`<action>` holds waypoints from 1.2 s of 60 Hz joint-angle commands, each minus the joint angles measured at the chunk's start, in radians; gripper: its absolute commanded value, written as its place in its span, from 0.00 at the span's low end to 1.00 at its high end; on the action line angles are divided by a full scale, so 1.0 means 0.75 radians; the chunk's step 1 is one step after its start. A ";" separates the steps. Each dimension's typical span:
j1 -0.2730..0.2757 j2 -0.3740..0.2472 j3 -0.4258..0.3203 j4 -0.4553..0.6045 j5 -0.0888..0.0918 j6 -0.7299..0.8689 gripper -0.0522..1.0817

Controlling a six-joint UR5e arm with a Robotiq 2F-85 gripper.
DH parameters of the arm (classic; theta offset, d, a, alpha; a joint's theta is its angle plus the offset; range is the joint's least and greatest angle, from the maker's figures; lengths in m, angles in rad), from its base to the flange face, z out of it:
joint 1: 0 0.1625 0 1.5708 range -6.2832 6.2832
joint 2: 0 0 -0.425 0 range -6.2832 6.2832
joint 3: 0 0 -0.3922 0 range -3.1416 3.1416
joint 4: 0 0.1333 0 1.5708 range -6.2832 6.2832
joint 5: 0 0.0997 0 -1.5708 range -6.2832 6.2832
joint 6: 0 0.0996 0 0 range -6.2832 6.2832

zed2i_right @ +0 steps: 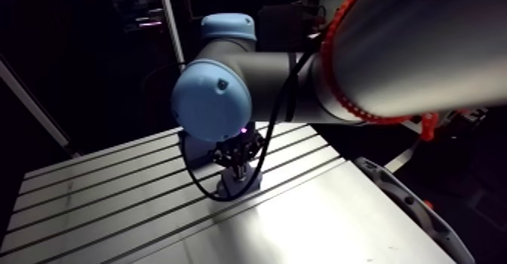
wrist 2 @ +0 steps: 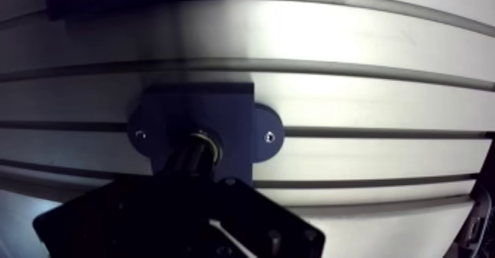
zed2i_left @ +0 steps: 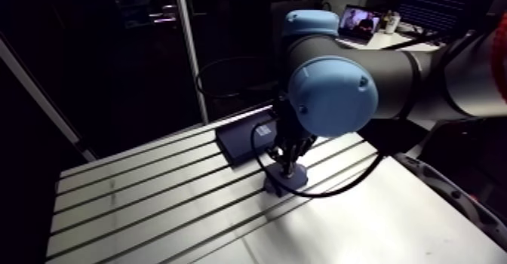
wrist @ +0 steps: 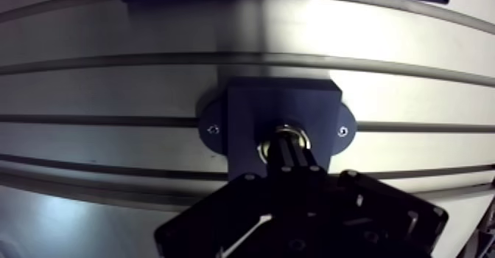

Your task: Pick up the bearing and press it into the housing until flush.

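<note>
One risk noted: gripper [wrist: 286, 146], fingers pressed together, sat on the bearing [wrist 2: 214, 144] in the housing [wrist: 250, 106] at mid-frame, so an off-centre push could have cocked and jammed it proud.

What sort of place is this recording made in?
Probably a robotics lab or workshop assembly bench: a slotted aluminium table, a dark-blue flanged housing sitting on it, and the arm's gripper down at the housing's bore.
</note>
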 commanded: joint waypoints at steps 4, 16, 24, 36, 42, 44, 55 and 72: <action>0.000 0.002 0.005 -0.002 0.001 0.000 0.93; 0.000 0.002 0.009 -0.004 -0.001 0.000 0.93; 0.000 0.002 0.009 -0.010 -0.001 0.000 0.93; 0.000 0.004 0.007 -0.010 -0.001 0.000 0.93; 0.000 0.004 0.009 -0.012 -0.001 0.000 0.93; 0.000 0.006 0.009 -0.011 -0.001 0.000 0.93; 0.000 0.010 0.007 -0.012 -0.001 0.000 0.93; 0.000 0.012 0.007 -0.012 -0.001 -0.002 0.93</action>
